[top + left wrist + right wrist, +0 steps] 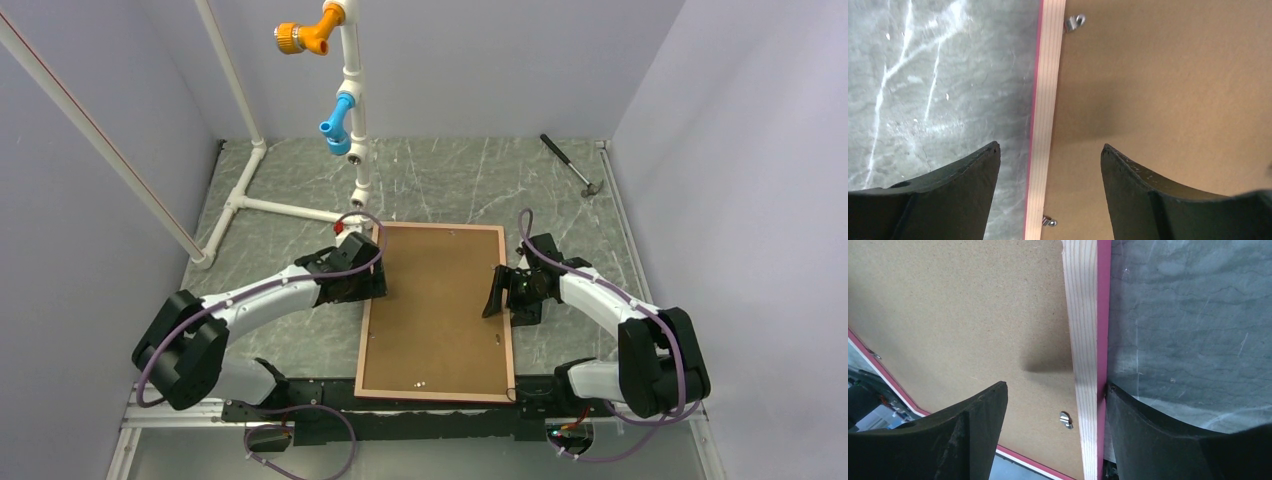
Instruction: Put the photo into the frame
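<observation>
The frame (366,335) lies face down in the middle of the table, its pale wood back up and pink edge showing. A brown backing panel (440,305) fills it; small metal clips (1074,22) sit along its edge. The photo is hidden. My left gripper (376,284) is open, its fingers astride the frame's left rail (1045,100), not touching it. My right gripper (497,293) is open astride the right rail (1083,315); its outer finger (1148,430) touches the pink outer edge.
A white pipe stand (352,100) with orange and blue fittings rises just behind the frame's far left corner; its base pipes spread to the left. A small hammer (570,165) lies at the back right. Walls close both sides. The frame's near edge reaches the arm bases.
</observation>
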Motion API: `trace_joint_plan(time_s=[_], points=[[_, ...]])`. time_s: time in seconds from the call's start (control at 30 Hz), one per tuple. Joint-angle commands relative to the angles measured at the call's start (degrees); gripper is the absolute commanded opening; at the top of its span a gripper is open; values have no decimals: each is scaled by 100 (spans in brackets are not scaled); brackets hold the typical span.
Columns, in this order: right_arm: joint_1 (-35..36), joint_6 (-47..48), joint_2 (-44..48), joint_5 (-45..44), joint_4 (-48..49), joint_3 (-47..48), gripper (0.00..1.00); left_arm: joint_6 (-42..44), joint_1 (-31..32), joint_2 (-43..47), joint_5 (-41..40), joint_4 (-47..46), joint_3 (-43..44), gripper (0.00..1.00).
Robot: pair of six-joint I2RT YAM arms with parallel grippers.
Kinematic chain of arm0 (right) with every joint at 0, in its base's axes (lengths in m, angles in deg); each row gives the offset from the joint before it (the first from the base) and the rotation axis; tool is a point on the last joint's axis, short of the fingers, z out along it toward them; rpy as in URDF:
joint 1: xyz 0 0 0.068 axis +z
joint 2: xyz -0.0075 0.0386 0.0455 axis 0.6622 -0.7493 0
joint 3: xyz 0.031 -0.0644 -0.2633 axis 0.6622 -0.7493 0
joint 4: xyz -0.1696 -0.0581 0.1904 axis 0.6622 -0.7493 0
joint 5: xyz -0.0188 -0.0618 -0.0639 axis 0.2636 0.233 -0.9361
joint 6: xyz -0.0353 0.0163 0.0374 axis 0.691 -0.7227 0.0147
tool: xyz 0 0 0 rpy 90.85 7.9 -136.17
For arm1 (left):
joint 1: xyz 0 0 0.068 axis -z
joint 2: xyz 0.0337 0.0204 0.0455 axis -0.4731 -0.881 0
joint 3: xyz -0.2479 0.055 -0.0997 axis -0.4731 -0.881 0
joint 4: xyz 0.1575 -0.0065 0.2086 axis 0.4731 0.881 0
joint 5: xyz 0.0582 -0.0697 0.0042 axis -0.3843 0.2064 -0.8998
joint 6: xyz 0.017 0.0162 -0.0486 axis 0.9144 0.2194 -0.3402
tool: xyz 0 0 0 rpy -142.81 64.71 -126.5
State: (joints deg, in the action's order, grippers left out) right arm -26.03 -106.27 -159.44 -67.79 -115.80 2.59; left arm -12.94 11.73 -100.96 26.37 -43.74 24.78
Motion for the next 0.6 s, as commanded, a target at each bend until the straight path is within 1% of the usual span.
trace_joint_plan(time_s=[0.0, 0.1, 0.23, 0.37, 0.47, 0.57], points=[[181, -136, 130, -587, -35, 30, 73, -335, 7, 390, 444, -303, -415, 76], [404, -256, 144, -883, -226, 117, 73, -389, 8, 585, 497, -338, -614, 76], [699, -416, 241, -1394, -553, 248, 74, -339, 8, 669, 505, -225, -650, 77], [776, -540, 424, -1837, -596, 338, 76, -299, 7, 678, 551, -260, -720, 77], [768, -507, 286, -2067, -543, 573, 79, -286, 20, 648, 631, -335, -756, 77], [755, -374, -53, -2145, -485, 947, 82, -291, 35, 626, 675, -394, -792, 76]])
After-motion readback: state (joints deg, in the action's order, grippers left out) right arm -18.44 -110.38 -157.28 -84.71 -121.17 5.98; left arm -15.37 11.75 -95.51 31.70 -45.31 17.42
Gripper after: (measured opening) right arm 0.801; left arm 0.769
